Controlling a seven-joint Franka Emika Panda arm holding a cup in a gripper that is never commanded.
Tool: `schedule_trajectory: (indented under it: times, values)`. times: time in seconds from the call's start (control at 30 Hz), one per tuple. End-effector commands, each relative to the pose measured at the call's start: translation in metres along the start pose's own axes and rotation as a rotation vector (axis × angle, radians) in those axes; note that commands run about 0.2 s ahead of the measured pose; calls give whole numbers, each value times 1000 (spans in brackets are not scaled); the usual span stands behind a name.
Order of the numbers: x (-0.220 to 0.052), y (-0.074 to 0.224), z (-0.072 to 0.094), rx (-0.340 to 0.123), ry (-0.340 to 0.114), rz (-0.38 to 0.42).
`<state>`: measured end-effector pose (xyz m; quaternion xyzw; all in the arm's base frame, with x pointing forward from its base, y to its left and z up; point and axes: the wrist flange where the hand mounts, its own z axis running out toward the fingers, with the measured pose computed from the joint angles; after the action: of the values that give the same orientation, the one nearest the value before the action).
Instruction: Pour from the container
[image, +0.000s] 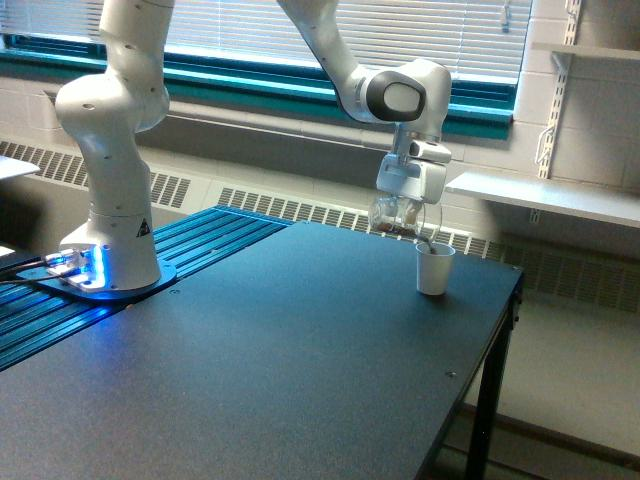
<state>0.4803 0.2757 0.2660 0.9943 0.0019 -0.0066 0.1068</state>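
Observation:
The container (398, 217), a small clear plastic cup with brown bits inside, hangs tilted on its side in the air at the back of the table. My gripper (404, 208) is shut on it. Its mouth points toward the exterior view's right, just over the rim of a small white paper cup (434, 268) standing upright on the dark table (260, 360). A few brown bits show at the container's lip above the white cup.
The arm's white base (108, 230) stands on a blue ribbed mount at the exterior view's left. The table's right edge and corner lie close to the white cup. A wall shelf (560, 195) and window sill run behind.

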Motion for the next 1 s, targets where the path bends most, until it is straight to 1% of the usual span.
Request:
schedule_trajectory:
  times: [0.03,0.23,0.5,0.7,0.93,1.0]
  values:
    - [6,2,-8,6,-6,-14]
    - [9,3,-10,10,-14,-11]
    - [10,5,-10,10,-39,-13]
    - [9,6,-9,7,-66,-19]
    - [12,8,-12,18,-83,-14]
    - [12,8,-12,14,-87,-13]
